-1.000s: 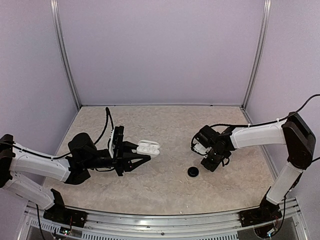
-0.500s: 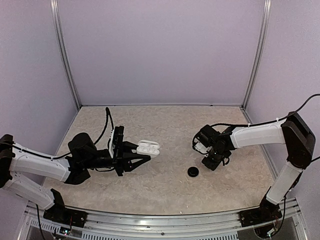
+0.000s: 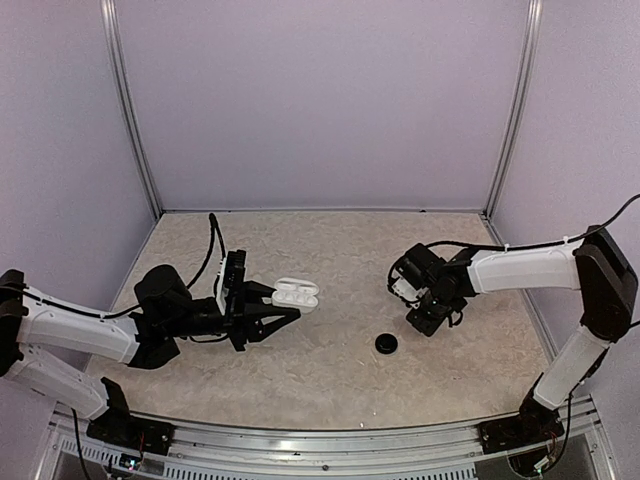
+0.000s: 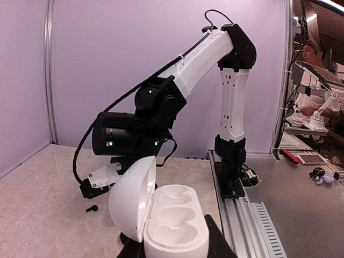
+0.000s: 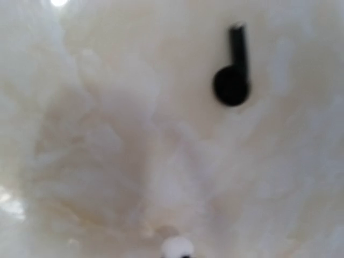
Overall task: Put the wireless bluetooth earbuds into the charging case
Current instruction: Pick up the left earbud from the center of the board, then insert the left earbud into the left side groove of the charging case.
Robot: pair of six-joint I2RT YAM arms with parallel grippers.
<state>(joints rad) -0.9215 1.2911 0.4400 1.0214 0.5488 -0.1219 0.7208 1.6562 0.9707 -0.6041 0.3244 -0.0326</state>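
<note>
The charging case (image 4: 171,226) is being held lid-open over the worktop (image 3: 330,250), both sockets empty, with the left jaws clamping its base. One white earbud (image 5: 177,248) is showing at the right wrist view's bottom edge, apparently pinched in the narrowly closed right jaws. Pickup seems to be finishing; the next move, I judge, is carrying the earbud across to a socket. The right arm is reaching low and the left is held high, facing each other.

R end effector (image 3: 428,318) has moved a bit far and right vs 1 s ago, further from black disc (image 3: 386,343). Its jaws have closed up. R arm elbow (image 3: 606,264) has swung slightly right, forearm flatter.
</note>
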